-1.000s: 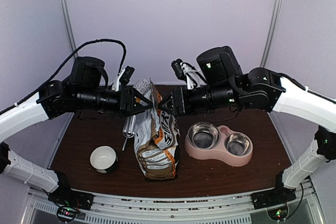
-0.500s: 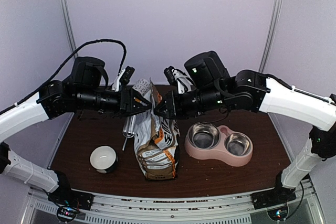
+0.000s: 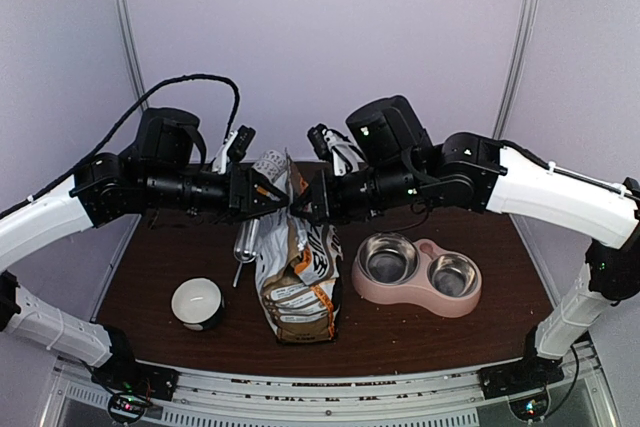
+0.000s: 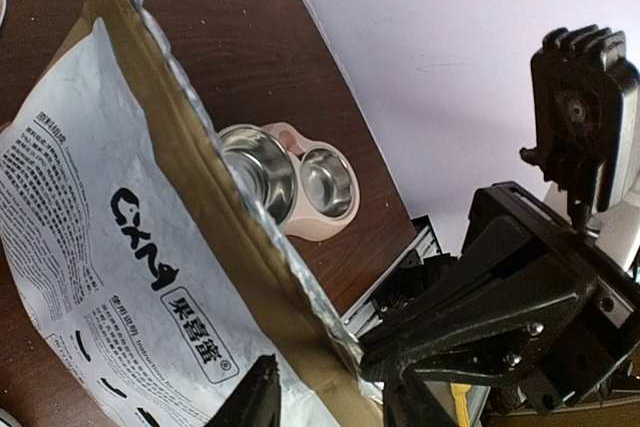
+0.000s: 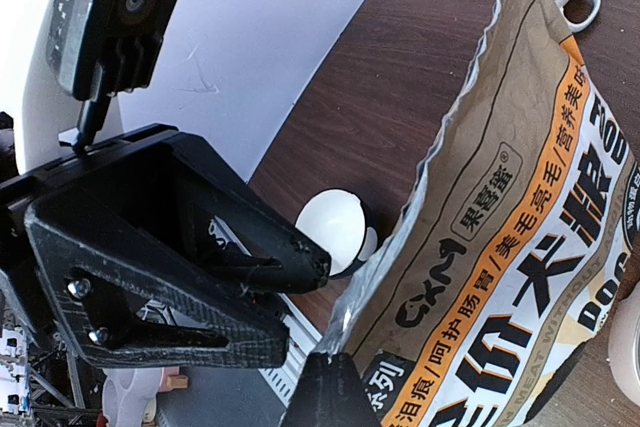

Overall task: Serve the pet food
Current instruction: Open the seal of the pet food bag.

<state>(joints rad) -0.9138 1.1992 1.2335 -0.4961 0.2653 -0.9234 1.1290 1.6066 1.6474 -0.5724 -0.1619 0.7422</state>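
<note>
The printed bag [image 3: 298, 272] stands upright mid-table with its top torn open. The pet food is hidden inside it. My left gripper [image 3: 281, 197] reaches in from the left at the bag's top. In the left wrist view the bag [image 4: 150, 247] fills the gap between the left gripper's [image 4: 335, 402] two fingers, which are still part open. My right gripper [image 3: 298, 205] comes from the right and is shut on the foil edge of the bag [image 5: 520, 207], seen at the right gripper [image 5: 330, 359]. The pink double bowl [image 3: 400, 297] sits right of the bag, both steel cups bare.
A small white bowl [image 3: 197, 302] stands front left of the bag. A metal scoop [image 3: 245, 240] lies behind it, and a printed white mug [image 3: 270, 162] stands at the back. The two grippers nearly touch above the bag's mouth.
The right arm has swung left to the bag's top and its jaws have shut on the foil edge. The left jaws have narrowed at the bag; the left arm has stayed put.
</note>
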